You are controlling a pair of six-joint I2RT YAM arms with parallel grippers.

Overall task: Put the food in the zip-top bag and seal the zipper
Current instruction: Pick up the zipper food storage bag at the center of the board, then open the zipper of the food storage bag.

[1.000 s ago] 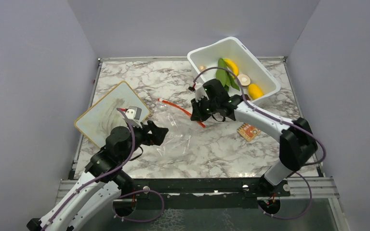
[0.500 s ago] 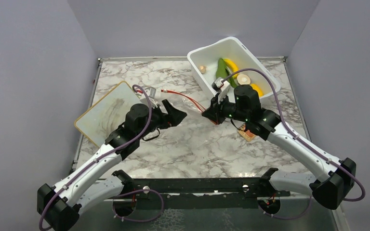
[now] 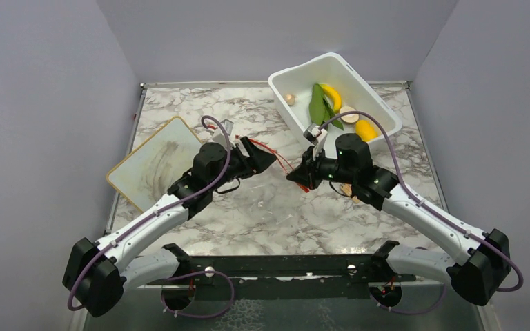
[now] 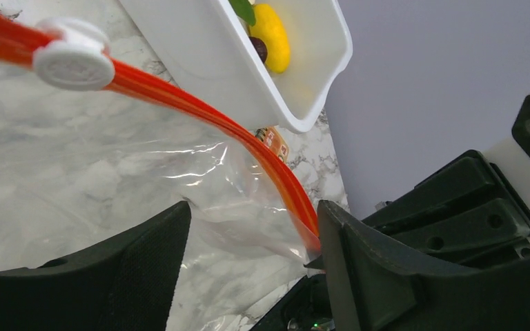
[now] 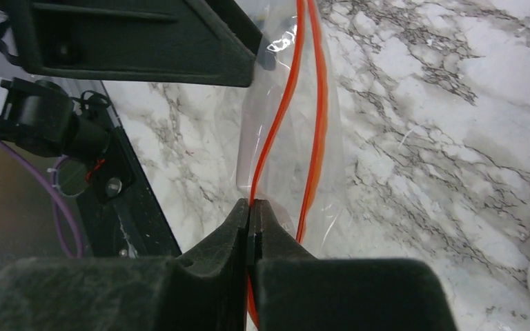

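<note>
While right gripper (image 5: 252, 207) pinches zipper (image 5: 315, 103), left gripper (image 4: 248, 224), parted, flanks bag (image 4: 110, 183).

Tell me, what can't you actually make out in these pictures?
- Top view: the left hand and right hand cover the zip-top bag in part.
- Left wrist view: the top edge cuts off the white tub; only one yellow fruit shows clearly.
- Right wrist view: the right hand's fingers hide the zipper below the pinch.
- Left wrist view: the zipper hides most of the orange square.
</note>
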